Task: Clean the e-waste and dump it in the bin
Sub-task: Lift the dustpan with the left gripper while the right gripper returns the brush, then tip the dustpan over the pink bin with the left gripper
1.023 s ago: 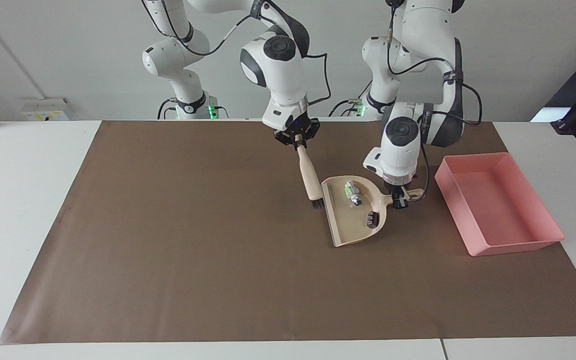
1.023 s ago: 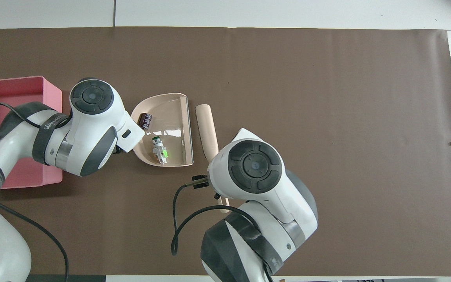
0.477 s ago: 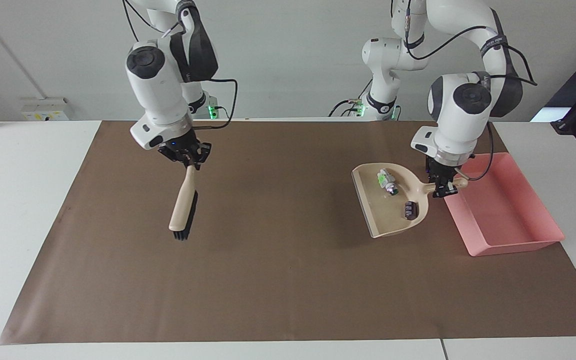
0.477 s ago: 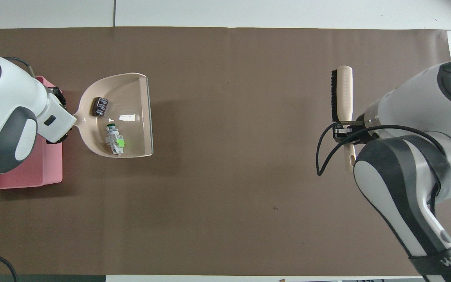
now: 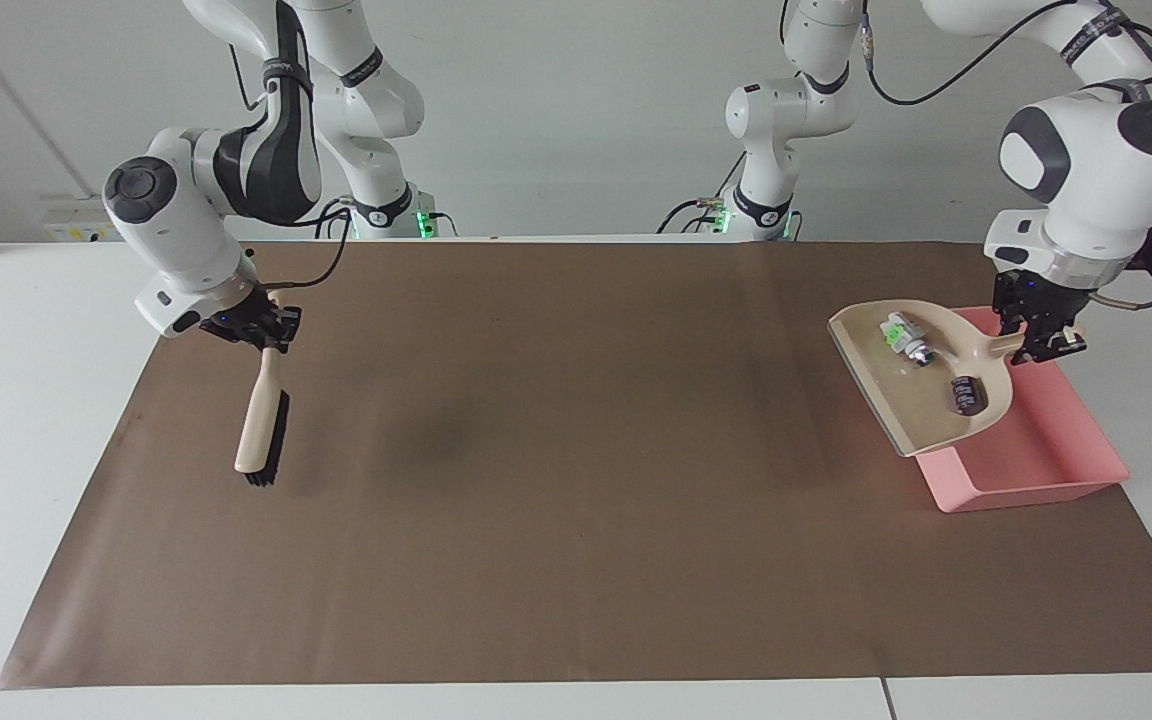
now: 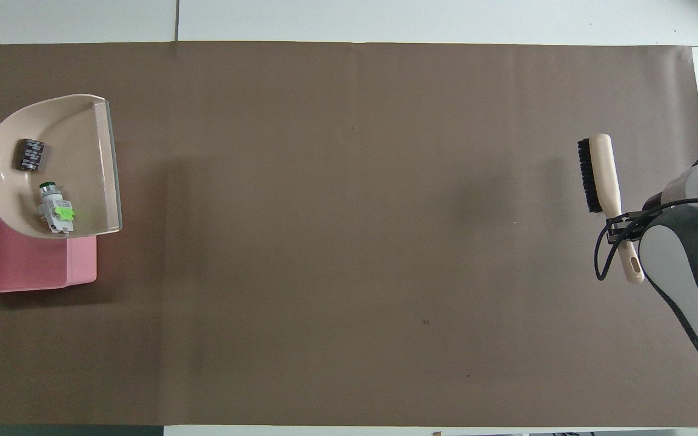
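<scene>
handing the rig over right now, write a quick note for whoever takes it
Left tool: shut on the dustpan handle, holding it raised over the bin.
Right tool: shut on the brush, at the right arm's end of the table.
Both e-waste parts, white and black, lie in the dustpan.
Done: sweeping up.
Left: tip the dustpan into the bin, which shows nothing in its visible part.

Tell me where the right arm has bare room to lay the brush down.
The brown mat lies bare between the brush, held by the right gripper, and the pink bin. It is crowded only at the bin, where the left gripper holds the dustpan over it.
</scene>
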